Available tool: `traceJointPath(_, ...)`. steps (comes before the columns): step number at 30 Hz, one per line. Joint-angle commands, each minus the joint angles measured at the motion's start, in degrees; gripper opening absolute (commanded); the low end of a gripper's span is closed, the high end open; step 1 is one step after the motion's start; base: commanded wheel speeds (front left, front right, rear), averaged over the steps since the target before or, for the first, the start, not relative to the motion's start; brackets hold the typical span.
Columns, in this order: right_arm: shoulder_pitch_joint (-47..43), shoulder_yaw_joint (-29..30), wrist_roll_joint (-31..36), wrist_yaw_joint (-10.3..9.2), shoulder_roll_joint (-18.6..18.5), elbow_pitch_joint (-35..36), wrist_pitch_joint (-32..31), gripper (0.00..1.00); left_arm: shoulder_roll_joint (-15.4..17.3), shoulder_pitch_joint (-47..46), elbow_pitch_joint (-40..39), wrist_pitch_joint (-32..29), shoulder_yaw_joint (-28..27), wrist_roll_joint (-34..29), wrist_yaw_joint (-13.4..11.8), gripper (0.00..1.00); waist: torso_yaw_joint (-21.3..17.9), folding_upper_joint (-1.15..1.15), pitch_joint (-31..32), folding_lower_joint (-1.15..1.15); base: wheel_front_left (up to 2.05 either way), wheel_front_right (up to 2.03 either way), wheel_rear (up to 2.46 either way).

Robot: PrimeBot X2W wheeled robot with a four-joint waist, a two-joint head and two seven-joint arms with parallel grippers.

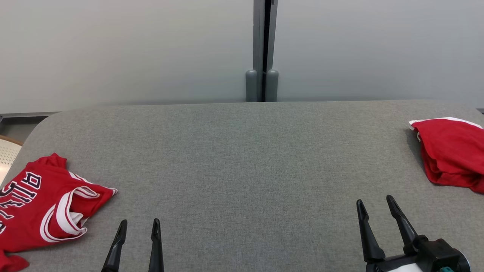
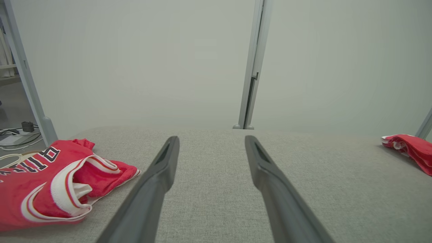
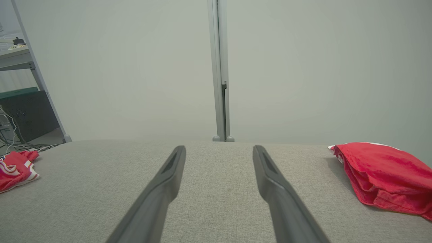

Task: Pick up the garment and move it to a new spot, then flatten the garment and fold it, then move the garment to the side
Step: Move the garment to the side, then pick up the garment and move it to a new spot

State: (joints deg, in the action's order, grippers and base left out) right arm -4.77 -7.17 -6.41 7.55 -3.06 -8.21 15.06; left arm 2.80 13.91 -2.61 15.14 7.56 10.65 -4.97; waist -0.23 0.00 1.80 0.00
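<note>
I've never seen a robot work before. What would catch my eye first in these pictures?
First, the crumpled red jersey with white trim and dark lettering at the left edge of the grey fabric-covered table, and a folded red cloth bundle at the far right edge. Between them, the left gripper and right gripper point forward, each with two long dark fingers, open and holding nothing.

Lab test bay, grey partition panels [image 1: 132, 49], cloth-topped table [image 1: 242, 158], floor cables [image 3: 30, 147], shelving [image 3: 15, 55]

Grey fabric table [image 1: 242, 151], red jersey [image 1: 45, 204] left, folded red garment [image 1: 450, 151] right
</note>
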Motion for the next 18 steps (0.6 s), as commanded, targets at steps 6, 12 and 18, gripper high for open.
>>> traceJointPath(6,-0.87,0.28,-0.01,-0.13,0.09,0.59,0.16,1.00,0.19,0.19,0.55,-0.01,0.13,-0.42,0.06,1.00,-0.14,0.00,0.27,0.00,0.00,0.00,0.00)
traceJointPath(12,-1.19,0.27,-0.13,-0.13,0.13,0.68,0.16,1.00,0.19,0.03,0.87,0.00,0.34,-0.79,0.32,1.00,0.07,0.00,0.33,0.00,0.00,0.00,0.00)
traceJointPath(18,-1.20,0.13,-0.59,-0.13,0.15,0.56,0.16,1.00,0.19,-0.01,1.02,0.00,0.39,-1.11,0.22,1.00,0.35,0.00,0.20,0.00,0.00,0.00,0.00)
